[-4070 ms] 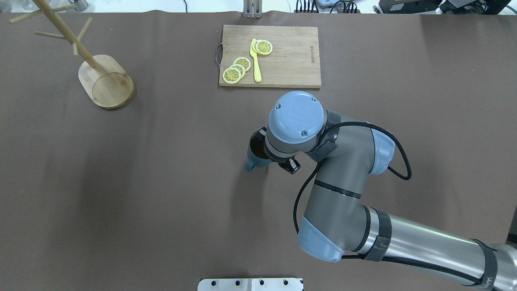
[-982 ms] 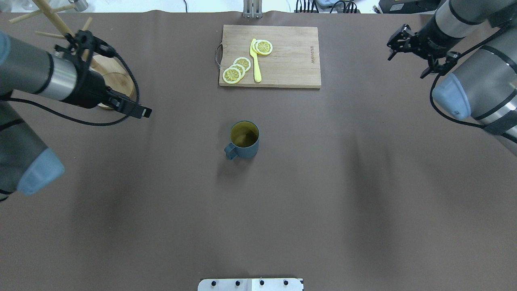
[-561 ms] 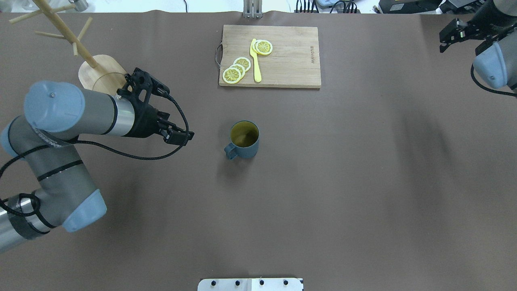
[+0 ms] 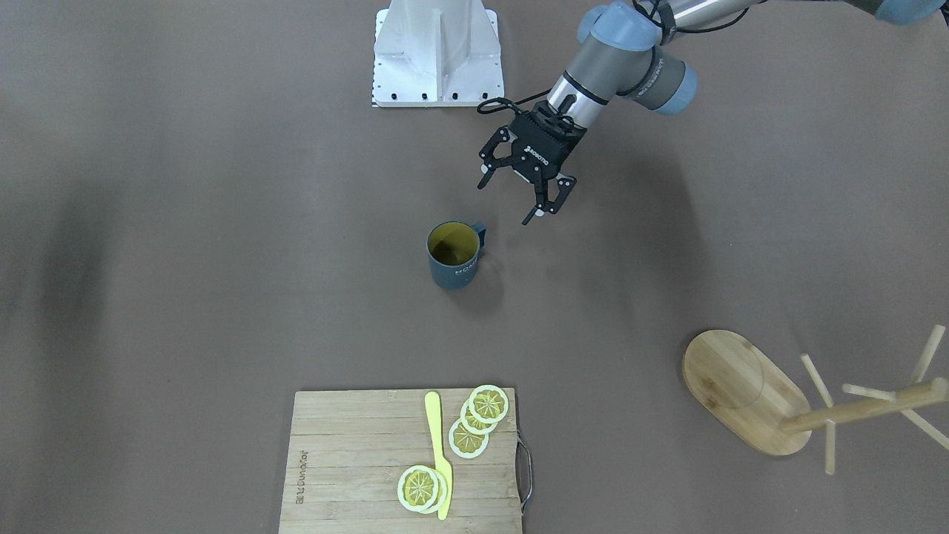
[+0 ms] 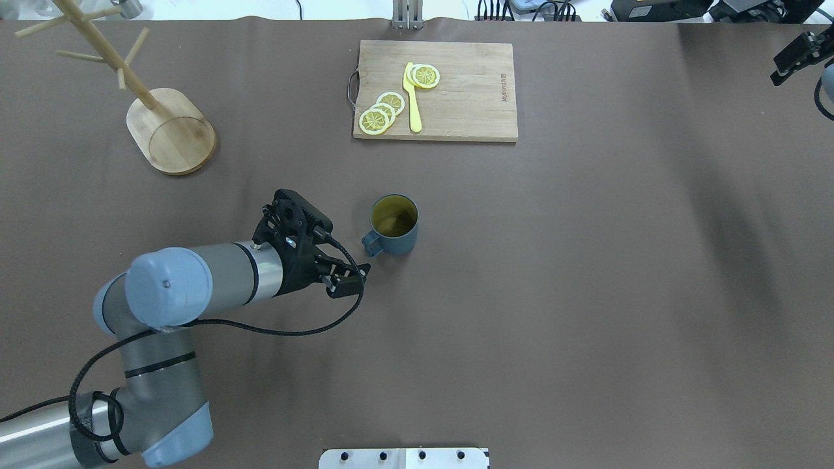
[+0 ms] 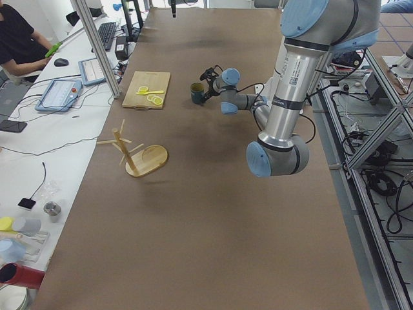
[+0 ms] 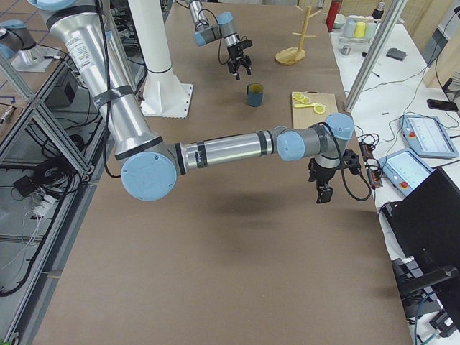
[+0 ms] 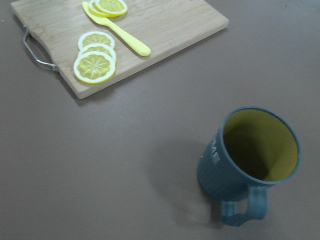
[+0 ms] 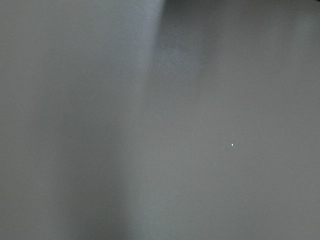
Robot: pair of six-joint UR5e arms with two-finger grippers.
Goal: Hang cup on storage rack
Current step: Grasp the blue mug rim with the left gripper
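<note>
The dark teal cup stands upright mid-table, its handle toward my left arm, its inside yellowish. My left gripper hovers open just beside the handle, holding nothing and touching nothing. The bamboo storage rack stands at the far left corner with bare pegs. My right gripper is pulled back at the table's far right edge; it is open. The right wrist view holds only brown table.
A bamboo cutting board with lemon slices and a yellow knife lies beyond the cup. A person sits at a side desk. A white mount plate sits at my base.
My right gripper let go of the cup and withdrew to the far right edge. My left arm swung from beside the rack to the cup's handle side. The cup has stayed put over the last second.
</note>
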